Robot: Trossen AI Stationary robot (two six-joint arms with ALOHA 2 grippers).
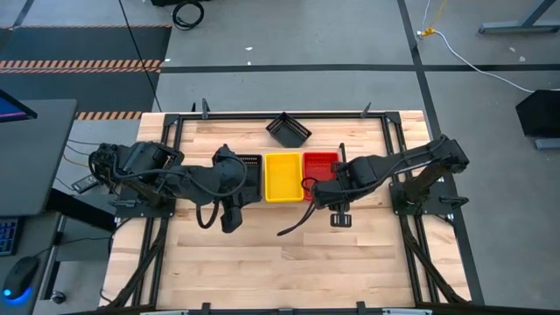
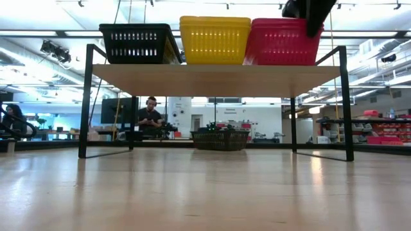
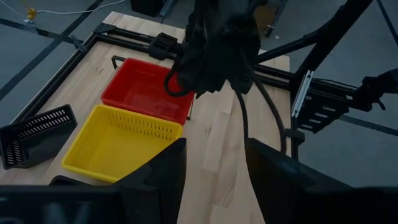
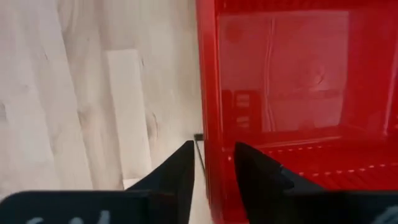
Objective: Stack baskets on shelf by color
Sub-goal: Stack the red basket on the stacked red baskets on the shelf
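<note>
On the shelf (image 2: 212, 78) three stacks stand side by side on their bottoms: black baskets (image 2: 138, 43), yellow baskets (image 2: 215, 40) and red baskets (image 2: 279, 42). One more black basket (image 1: 289, 129) lies tilted on the table behind the shelf. My right gripper (image 4: 214, 165) points down at the red stack's near right corner (image 1: 328, 191). It is open, with one finger outside and one inside the top red basket's wall (image 4: 208, 93). My left gripper (image 3: 214, 149) hangs open above the black stack's near side (image 1: 249, 184) with nothing between its fingers.
Black metal rails (image 1: 385, 114) frame the wooden table. A broad stretch of bare table (image 1: 280, 262) lies on the near side of the shelf. In the low view a person (image 2: 151, 115) sits far off in the room behind the table.
</note>
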